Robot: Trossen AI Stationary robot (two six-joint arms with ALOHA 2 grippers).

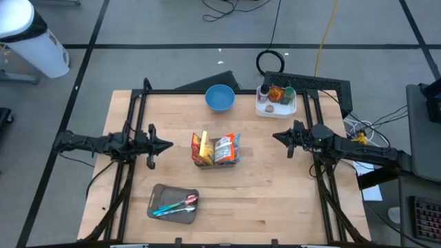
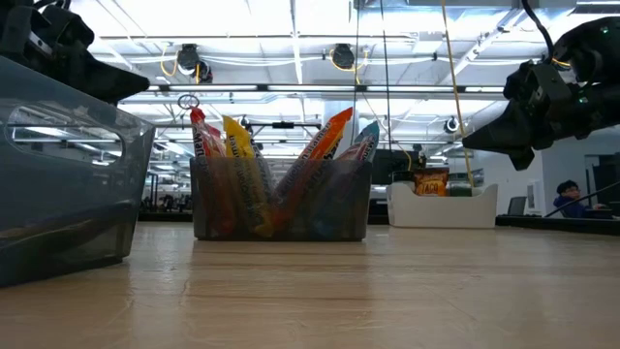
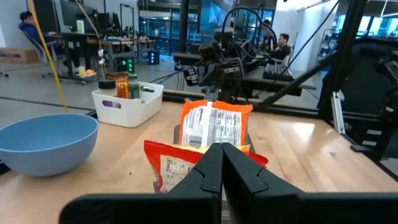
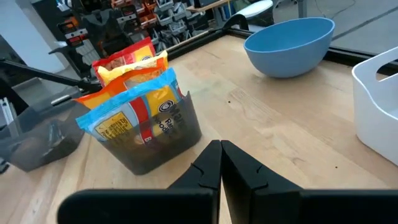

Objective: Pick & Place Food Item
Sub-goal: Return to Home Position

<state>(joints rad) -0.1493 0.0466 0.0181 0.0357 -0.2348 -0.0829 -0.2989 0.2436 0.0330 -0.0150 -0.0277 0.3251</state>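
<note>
Floor (image 1: pixel 172 27): grey, crossed by black tape lines. Cables (image 1: pixel 231 8): black, left loose on the floor; 1 yellow cable (image 1: pixel 322 38) is run beside them. Table (image 1: pixel 275 193): pale wood, framed in black. Ceiling (image 2: pixel 291 39): white beams, lit by strip lights. Desks (image 3: pixel 68 46): set beyond the table; 1 person (image 3: pixel 28 25) is seated there, another person (image 3: pixel 283 42) farther off.

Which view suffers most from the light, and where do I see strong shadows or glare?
Low view: bright ceiling lamps behind the scene leave the right tool a dark silhouette and the bin of packs backlit. High view: even light, no harsh shadows on the table.
</note>
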